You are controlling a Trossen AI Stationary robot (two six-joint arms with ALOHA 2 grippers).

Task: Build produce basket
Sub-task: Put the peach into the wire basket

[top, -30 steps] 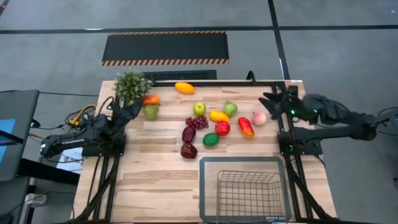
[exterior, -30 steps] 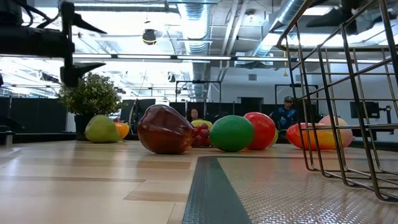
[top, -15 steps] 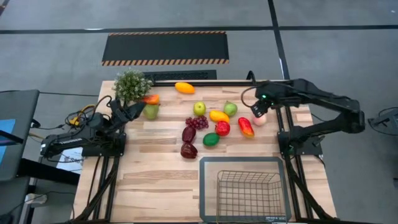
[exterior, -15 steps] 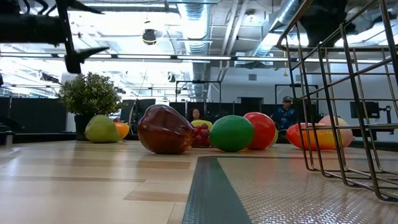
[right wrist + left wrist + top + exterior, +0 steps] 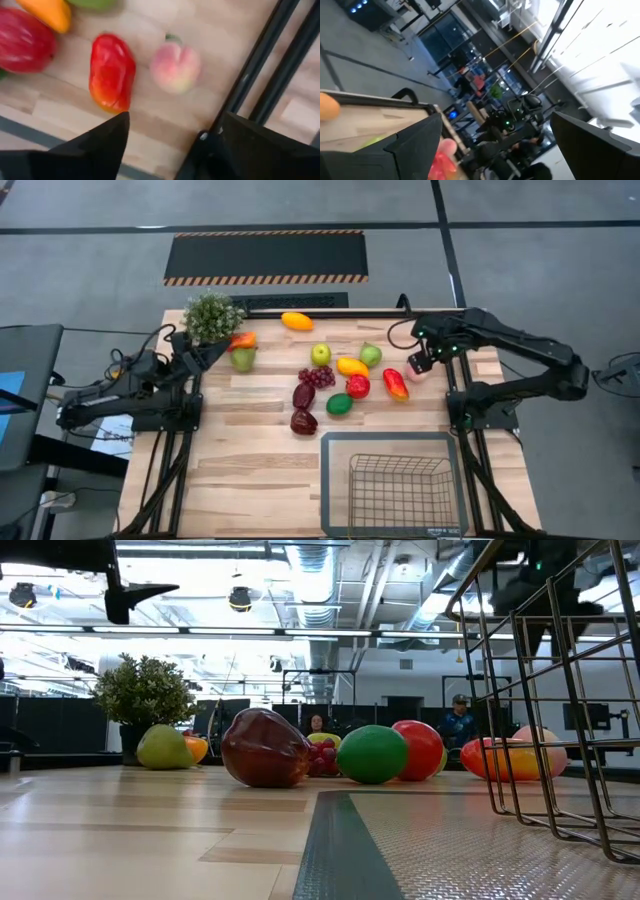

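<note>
Hovering with fingers spread and nothing between them, the right pincer (image 5: 420, 365) stands directly over the pink peach (image 5: 175, 67) at the right edge of the desk (image 5: 250, 470). A red-orange pepper (image 5: 111, 71) lies just beside the peach, toward the desk's centre. Remaining produce, including a grape bunch (image 5: 317, 376), sits farther that way. The wire basket (image 5: 395, 480) rests at the near edge, well apart and holding nothing. The left pincer (image 5: 205, 352), also spread, hangs beside the potted plant (image 5: 211, 317).

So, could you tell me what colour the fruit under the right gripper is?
Pale pink, a peach, clearest in the right wrist view.
</note>
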